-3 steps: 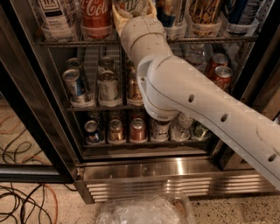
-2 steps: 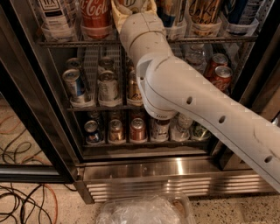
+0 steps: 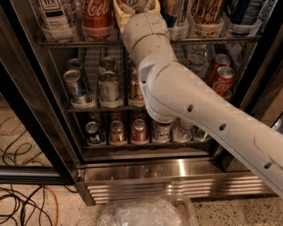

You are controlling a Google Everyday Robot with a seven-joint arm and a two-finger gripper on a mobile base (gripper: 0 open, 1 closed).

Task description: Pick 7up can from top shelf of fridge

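Nearest, a crumpled clear plastic bag [image 3: 141, 212] lies on the floor before the fridge [image 3: 168, 174], with cables [image 3: 22, 198] off to the left. The white arm [image 3: 199, 106] rises from lower right across the lower racks of cans. Its wrist reaches the top shelf [image 3: 79, 43], just right of the red Coca-Cola can [image 3: 96, 17].

The gripper [image 3: 136, 8] is at the very upper edge of the view, right at a pale can that I take for the 7up can [image 3: 135, 3]. The can is mostly hidden and still stands in its lane on that shelf.

Over the last second almost nothing moves: the arm holds the same line, the wrist only a shade further in. I judge the reach done and the grasp itself in hand, not yet the pull-out. Whether the gripper has clamped the can or merely stands about it, I cannot tell.
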